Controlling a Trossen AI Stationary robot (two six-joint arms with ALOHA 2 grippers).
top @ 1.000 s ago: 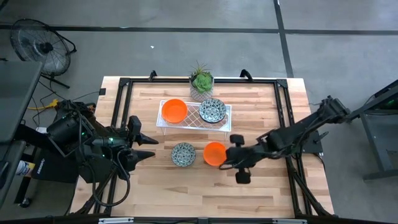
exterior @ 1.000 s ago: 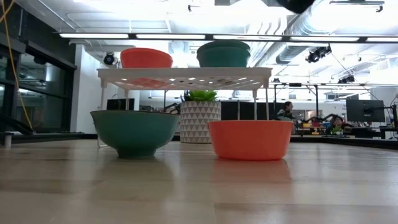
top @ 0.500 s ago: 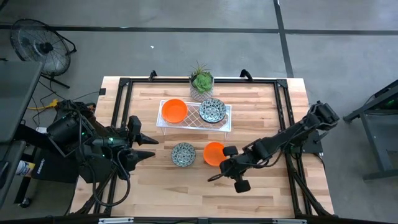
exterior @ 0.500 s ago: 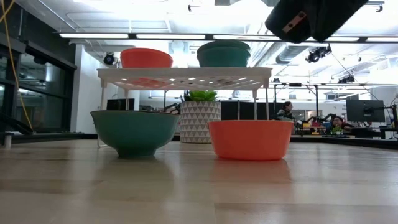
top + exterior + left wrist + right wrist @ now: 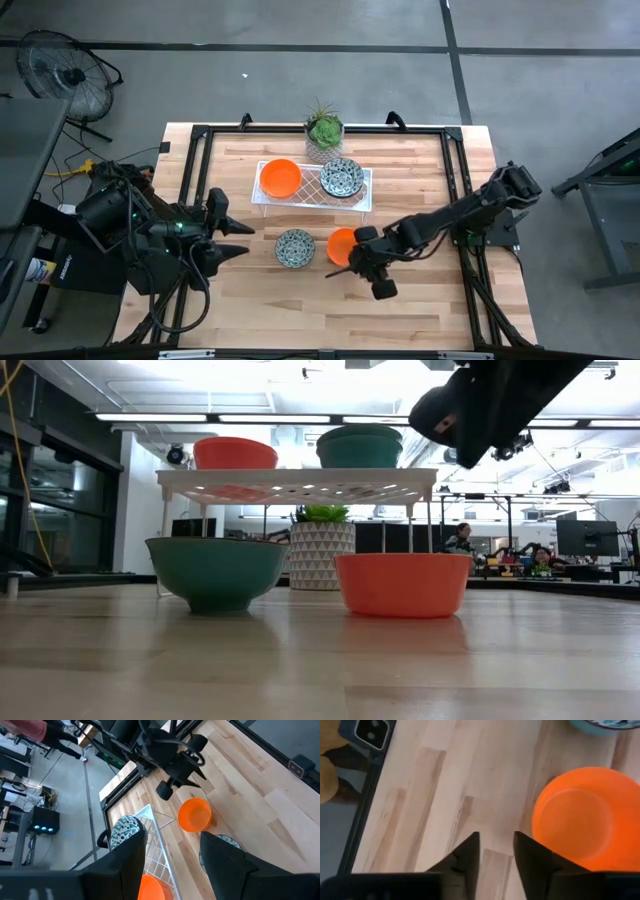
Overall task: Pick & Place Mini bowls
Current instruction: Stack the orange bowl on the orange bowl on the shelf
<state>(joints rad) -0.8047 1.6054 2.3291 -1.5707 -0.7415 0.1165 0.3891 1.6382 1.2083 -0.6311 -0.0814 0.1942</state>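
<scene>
On pale planked wood, empty, slightly parted right jaws (image 5: 496, 851) hover beside a smooth round orange bowl (image 5: 587, 817).

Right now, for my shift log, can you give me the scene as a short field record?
rack: holds an orange bowl and a speckled bowl
table: speckled bowl beside orange bowl
right gripper: open, next to the table's orange bowl
left gripper: open, waiting at the left side
plant: behind rack
</scene>
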